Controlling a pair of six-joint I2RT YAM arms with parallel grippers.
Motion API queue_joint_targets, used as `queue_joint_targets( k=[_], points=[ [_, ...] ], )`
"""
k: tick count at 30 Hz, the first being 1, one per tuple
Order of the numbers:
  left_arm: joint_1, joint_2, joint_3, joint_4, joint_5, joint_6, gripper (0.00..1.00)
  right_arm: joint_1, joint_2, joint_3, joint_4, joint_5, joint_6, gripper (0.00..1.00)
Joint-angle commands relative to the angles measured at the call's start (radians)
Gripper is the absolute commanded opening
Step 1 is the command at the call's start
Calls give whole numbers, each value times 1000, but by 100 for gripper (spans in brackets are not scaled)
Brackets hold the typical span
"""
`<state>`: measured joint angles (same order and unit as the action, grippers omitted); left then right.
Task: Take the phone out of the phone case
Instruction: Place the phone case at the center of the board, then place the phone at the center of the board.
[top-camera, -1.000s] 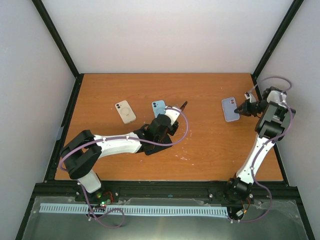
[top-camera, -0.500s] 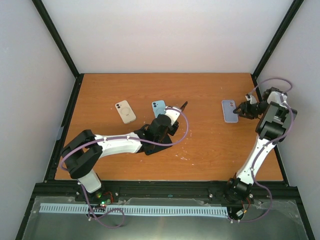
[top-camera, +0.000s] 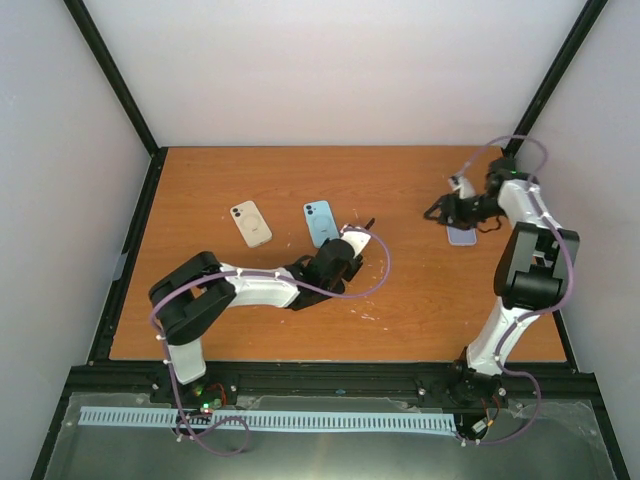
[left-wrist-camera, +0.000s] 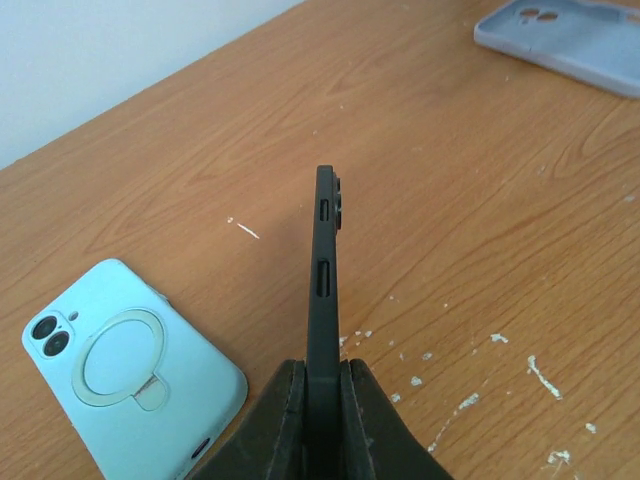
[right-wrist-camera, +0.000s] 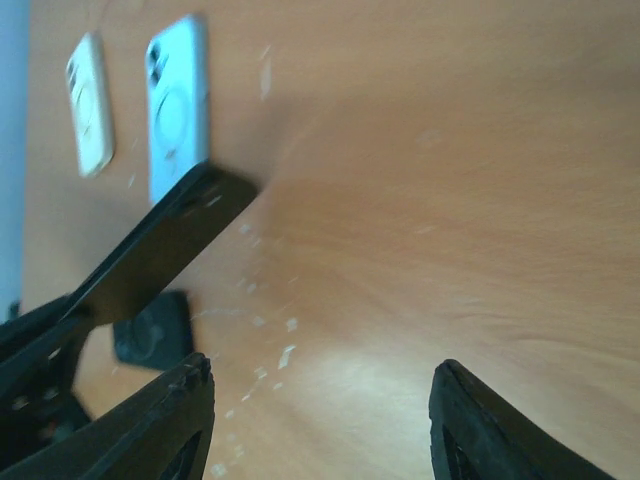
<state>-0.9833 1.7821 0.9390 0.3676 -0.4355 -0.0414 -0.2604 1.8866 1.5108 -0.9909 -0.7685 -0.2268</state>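
My left gripper (left-wrist-camera: 322, 385) is shut on the lower end of a thin black phone (left-wrist-camera: 323, 262), held on edge above the table with its camera bump facing right; from above this gripper (top-camera: 356, 238) is at mid-table. A lavender phone case (top-camera: 462, 237) lies flat at the right, open side up, also seen far off in the left wrist view (left-wrist-camera: 572, 36). My right gripper (top-camera: 434, 212) hovers open just left of that case with nothing between its fingers (right-wrist-camera: 170, 425). From the right wrist the black phone (right-wrist-camera: 165, 248) slants in from the left.
A light blue cased phone (top-camera: 319, 222) lies just left of my left gripper, close beside it in the left wrist view (left-wrist-camera: 130, 375). A cream cased phone (top-camera: 250, 223) lies further left. The table (top-camera: 400, 290) has black frame rails along its edges.
My right gripper has opened and let go of the lavender case, then swung left and away from it. The left gripper, still holding the black phone, has moved lower.
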Motion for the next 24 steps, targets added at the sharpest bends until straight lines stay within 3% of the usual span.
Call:
queue_joint_targets(
  k=[1, 9, 14, 24],
  points=[
    [-34, 62, 94, 98, -100, 81, 0, 114, -7, -91, -34, -66, 44, 59],
    [-71, 219, 236, 68, -203, 108, 0, 158, 7, -183, 50, -135, 182, 51],
    [-95, 301, 327, 24, -221, 112, 0, 195, 36, -167, 87, -182, 256, 52],
    [-131, 379, 429, -18, -241, 141, 0, 268, 68, -112, 150, 13, 421, 53]
  ],
)
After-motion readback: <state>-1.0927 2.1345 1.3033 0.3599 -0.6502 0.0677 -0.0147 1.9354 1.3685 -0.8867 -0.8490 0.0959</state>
